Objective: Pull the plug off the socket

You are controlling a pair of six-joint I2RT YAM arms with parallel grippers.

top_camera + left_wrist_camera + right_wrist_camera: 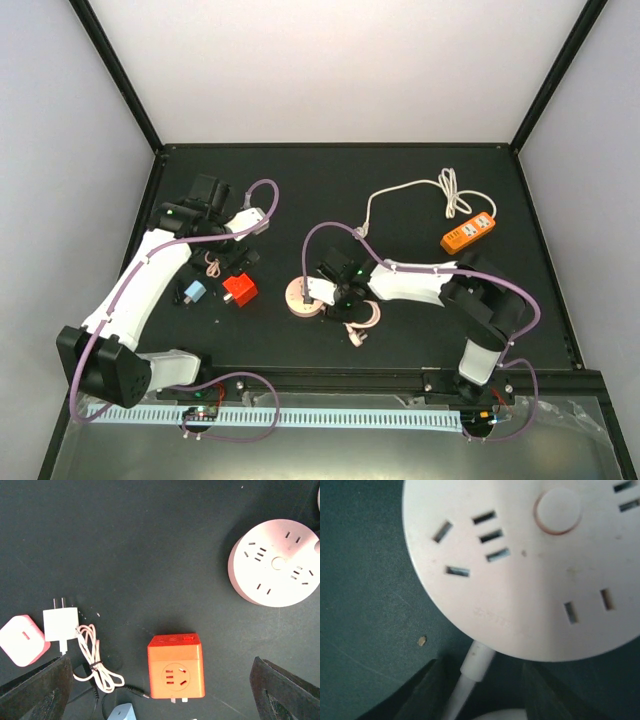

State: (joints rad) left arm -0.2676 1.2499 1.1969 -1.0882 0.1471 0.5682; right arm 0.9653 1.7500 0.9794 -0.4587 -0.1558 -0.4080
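Left claw (161,658) hangs wide open above the black surface (125,540) and holds nothing. Its two dark fingers (35,692) show only as blurred wedges in the bottom corners of the wrist view. The left arm reaches forward from its base and bends inward, with the wrist pointing down over the orange-red plastic cube socket (175,666).

The white two-pin charger plug (61,623) lies flat on the surface to the left of that cube. It sits apart from the cube with its pins free, and its thin white cable (92,657) is bundled beside it. A pink square adapter (22,640) sits just beside the plug. A light blue object (122,712) is cut off by the bottom edge.

Right claw (481,672) is partly open. Its blurred fingers (420,692) stand on either side of the white cord (472,667) that leaves the round pale pink plastic socket (530,565), and they do not grip it. The right arm stretches low and leftward across the surface. The socket's far rim runs out of that wrist view.

An orange power strip (468,232) lies well apart at the far right.
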